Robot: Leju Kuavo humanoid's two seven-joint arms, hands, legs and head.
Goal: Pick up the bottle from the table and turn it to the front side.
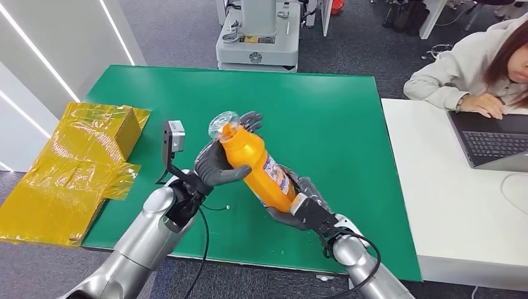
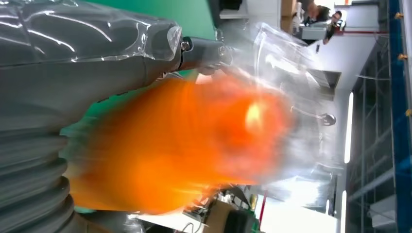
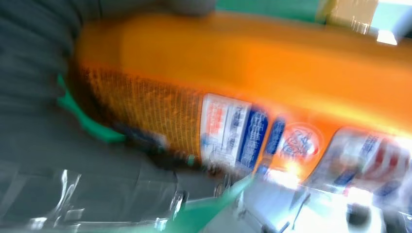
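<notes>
Bright, even indoor light fills the head view, which is sharp throughout. The green counter (image 1: pixel 324 118) shows only faint, soft shadows under the arms. White light strips glow along the wall at the left edge. The yellow plastic wrap (image 1: pixel 75 168) carries small shiny highlights. Both wrist views are heavily blurred: in the left wrist view the orange bottle (image 2: pixel 180 145) is a smear with a glare spot, and ceiling lights burn white behind it. In the right wrist view the bottle's label (image 3: pixel 252 136) is streaked and unreadable.
</notes>
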